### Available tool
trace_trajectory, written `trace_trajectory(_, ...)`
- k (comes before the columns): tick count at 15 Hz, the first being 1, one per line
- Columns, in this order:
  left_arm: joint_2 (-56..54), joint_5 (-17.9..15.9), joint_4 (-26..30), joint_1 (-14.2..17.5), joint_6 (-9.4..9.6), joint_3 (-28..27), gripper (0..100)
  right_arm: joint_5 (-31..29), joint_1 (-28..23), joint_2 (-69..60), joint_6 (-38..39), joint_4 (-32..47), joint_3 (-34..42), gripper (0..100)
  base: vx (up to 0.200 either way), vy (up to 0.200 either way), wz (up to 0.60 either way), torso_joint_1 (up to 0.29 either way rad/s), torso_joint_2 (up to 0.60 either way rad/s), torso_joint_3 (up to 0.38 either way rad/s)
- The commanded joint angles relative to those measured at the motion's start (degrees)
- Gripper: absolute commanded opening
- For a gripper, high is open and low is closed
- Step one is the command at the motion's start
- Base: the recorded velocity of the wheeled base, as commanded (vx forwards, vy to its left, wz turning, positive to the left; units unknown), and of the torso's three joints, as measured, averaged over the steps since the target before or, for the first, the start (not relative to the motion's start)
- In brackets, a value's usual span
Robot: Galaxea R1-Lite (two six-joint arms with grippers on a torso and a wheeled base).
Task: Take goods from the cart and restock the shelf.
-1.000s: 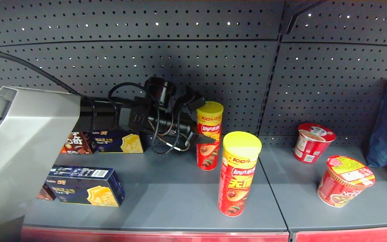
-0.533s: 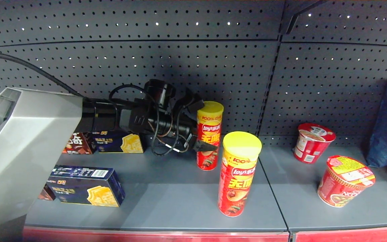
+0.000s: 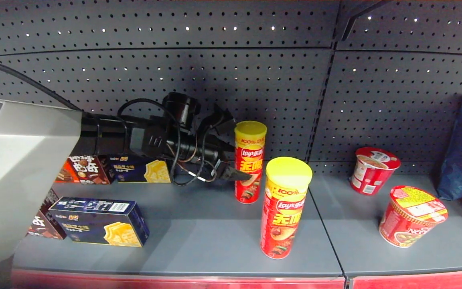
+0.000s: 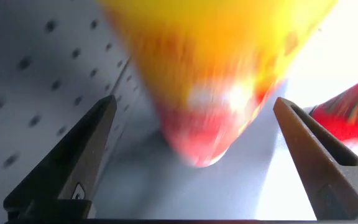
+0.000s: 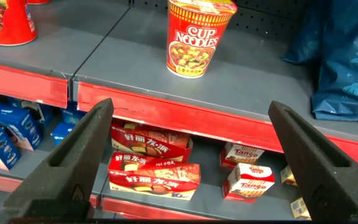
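Backed off leftward over the last second, away from the rear chips can point(image 3: 250, 160): left jaws, earlier astride its middle, now drawn back to its left flank, one dark fingertip point(image 3: 235, 174) close at its wall, contact impossible to tell. Can itself unmoved.

Head view: rear chips can upright on the shelf point(image 3: 199, 228), close to the pegboard point(image 3: 255, 80). Front chips can point(image 3: 285, 206) upright nearer the edge, apart from it. Two noodle cups point(image 3: 411, 216) further right, biscuit boxes point(image 3: 102, 222) to the left.

Left wrist view: left jaws spread wide, gripping nothing. Rear can point(image 4: 222, 81) straight ahead between the two fingers point(image 4: 73, 168), blurred, long axis vertical, crosswise to the line of retreat. Apparently released and standing by itself.

Right wrist view: right jaws spread too, nothing between them, hanging low before the shelf front. A noodle cup point(image 5: 201, 34) above the red edge, red boxes point(image 5: 151, 165) on the lower shelf. Well apart from the can, so left arm far the nearer.

Likely next: straight pull-back along the approach line, clear of both can walls, then off to the cart.
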Motion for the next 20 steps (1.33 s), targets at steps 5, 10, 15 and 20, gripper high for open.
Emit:
trace_trajectory(5,-8.1,-0.2,-0.6,3.9,1.87,10.5,100,0.1,0.0,0.1,0.0,0.0,0.0,100,0.0,0.0,0.0,0.0,0.0,0.0)
trace_trajectory(10,-15.5,-0.2,-3.4,3.7,1.69,19.5,100,0.1,0.0,0.1,0.0,0.0,0.0,100,0.0,0.0,0.0,0.0,0.0,0.0)
trace_trajectory(15,-25.2,-0.1,-3.9,3.3,1.25,28.2,100,0.1,0.0,0.1,0.9,-0.1,0.0,100,0.0,0.0,0.0,0.0,0.0,0.0)
trace_trajectory(20,-37.8,10.3,-4.7,-0.2,-0.24,36.2,100,2.8,0.7,12.6,10.1,-0.2,-9.4,100,0.0,0.0,0.0,0.0,0.0,0.0)
